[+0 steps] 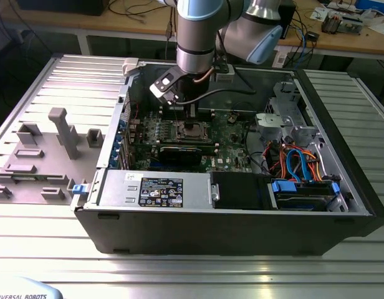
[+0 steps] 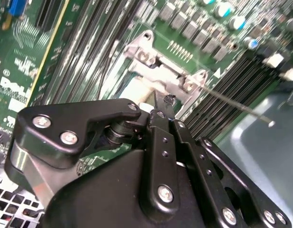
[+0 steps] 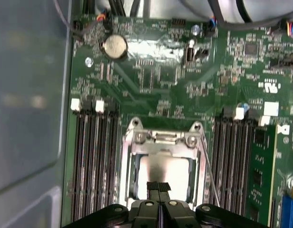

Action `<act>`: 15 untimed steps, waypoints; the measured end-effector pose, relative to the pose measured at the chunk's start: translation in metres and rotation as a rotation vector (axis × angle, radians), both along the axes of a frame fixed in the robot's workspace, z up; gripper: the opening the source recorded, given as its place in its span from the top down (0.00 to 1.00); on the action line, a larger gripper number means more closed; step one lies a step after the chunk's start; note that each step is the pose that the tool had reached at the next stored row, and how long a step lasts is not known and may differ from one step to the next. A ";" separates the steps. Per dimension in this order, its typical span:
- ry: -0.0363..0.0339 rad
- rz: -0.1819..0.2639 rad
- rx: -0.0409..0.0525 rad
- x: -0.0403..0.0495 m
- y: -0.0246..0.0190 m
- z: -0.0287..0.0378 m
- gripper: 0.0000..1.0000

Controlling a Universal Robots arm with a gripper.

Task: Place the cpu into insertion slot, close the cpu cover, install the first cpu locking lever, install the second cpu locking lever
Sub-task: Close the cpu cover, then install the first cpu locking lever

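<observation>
Closed tip to tip, with just a hairline seam between its two matte black fingers, the gripper (image 3: 158,186) stands over one edge of the insertion slot (image 1: 202,132), its blunt tip on or just above the cpu (image 3: 163,166); whether it touches I cannot tell. That cpu, a flat square with a smooth, mirror-bright silver top, lies inside the insertion slot. The cpu cover (image 3: 127,166), a thin silver metal frame with a large square window, appears to lie flat around it, so the chip shines through the cut-out. A thin wire lever (image 3: 209,166) slants away from one corner of the insertion slot. In the second wrist view it runs out past the slot's screwed silver bracket and over the ribbed black memory slots (image 3: 94,161), which flank the insertion slot on both sides, and ends in a small blunt tip over the grey case wall. Beyond the insertion slot, on the glossy green motherboard (image 3: 156,80), sits a round silver coin battery (image 3: 113,46). The exterior view takes in what surrounds the insertion slot: an open dark metal computer case (image 1: 211,230) holding the motherboard, a boxy grey power supply (image 1: 117,187) with a label, and a bundle of blue and orange cables (image 1: 298,162), all resting on a ribbed aluminium table (image 1: 179,274).
</observation>
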State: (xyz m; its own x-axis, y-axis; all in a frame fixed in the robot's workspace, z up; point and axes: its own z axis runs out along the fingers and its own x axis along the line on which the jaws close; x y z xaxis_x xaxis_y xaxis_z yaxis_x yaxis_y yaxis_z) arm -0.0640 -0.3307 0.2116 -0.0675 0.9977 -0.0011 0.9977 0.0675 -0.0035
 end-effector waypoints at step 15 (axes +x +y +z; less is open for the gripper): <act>0.0000 0.000 -0.0002 0.0060 0.0000 0.0019 0.89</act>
State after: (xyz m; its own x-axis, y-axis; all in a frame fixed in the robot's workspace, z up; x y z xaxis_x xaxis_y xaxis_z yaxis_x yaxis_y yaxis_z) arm -0.0580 -0.3307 0.2135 -0.0676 0.9977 -0.0013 0.9977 0.0676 -0.0035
